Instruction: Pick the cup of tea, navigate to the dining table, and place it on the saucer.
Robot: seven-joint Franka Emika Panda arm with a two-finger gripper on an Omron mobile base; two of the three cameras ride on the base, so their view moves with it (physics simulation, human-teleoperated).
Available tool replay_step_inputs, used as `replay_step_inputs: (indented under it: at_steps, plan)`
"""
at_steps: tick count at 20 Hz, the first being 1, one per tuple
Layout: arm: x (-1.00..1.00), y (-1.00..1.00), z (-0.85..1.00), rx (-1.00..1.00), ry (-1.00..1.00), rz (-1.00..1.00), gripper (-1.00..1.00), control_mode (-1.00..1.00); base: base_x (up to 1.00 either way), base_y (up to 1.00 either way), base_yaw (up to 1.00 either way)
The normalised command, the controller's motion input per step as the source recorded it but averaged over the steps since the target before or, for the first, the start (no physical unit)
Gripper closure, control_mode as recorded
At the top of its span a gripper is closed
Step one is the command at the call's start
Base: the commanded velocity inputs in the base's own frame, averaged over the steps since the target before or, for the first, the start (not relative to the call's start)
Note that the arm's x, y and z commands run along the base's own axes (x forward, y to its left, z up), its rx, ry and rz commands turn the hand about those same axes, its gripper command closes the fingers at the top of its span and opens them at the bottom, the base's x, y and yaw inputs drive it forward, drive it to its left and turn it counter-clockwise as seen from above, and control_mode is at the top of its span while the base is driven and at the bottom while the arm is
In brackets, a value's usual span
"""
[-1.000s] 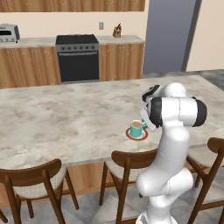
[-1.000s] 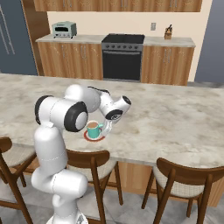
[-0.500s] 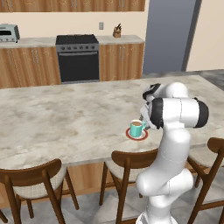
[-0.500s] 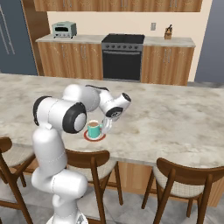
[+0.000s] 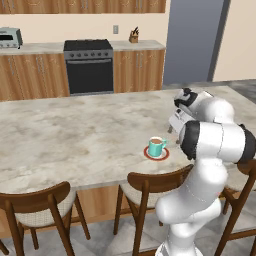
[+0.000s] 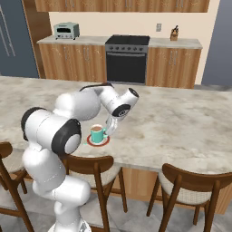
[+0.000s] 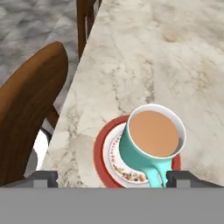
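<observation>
Claw point(image 7: 107, 178): nearest item in the hand view; two dark tips at the bottom edge, standing wide apart, clamped on nothing. In the right base view it hangs just to the right of the cup, at the end of the bent white arm.

Cup point(image 7: 151, 141): teal, upright, brown tea level inside the white rim. Seated on the saucer, slightly off its centre toward one side. Handle points back toward the claw and ends close by one tip; whether the tip touches it cannot be told. The cup lies straight ahead of the claw and between the lines of the two tips, so a withdrawal along the claw's own axis, away from the handle, looks the cleanest exit; a sideways swing would risk catching the handle.

Saucer point(image 7: 101, 152): round, red rim, white patterned centre, flat on the tabletop under the cup, near the edge that faces the chairs.

Tabletop point(image 5: 75, 135): long marbled stone slab, bare around the saucer.

Chair point(image 7: 26, 109): dark wood back, below and beside the tabletop edge, just in front of the saucer's position as the base views show it.

Stove point(image 5: 89, 66): far wall, black, between wooden cabinets.

Judgement: placement appears done; only the retreat remains
</observation>
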Motion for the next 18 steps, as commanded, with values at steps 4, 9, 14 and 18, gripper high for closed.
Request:
replay_step_inputs:
  at_steps: [4,9,14,18]
  plan:
    - [-0.74,0.27,0.66,-0.10,0.00,-0.12,-1.00,-1.00,0.00,0.00,0.00]
    - [-0.79,0.40,0.76,-0.04,0.00,-0.26,-1.00,-1.00,0.00,0.00,0.00]
    - [-0.88,0.43,0.74,-0.04,0.00,-0.28,-1.00,-1.00,0.00,0.00,0.00]
    - [-0.85,0.45,0.57,-0.05,-0.01,-0.23,-1.00,-1.00,0.00,0.00,0.00]
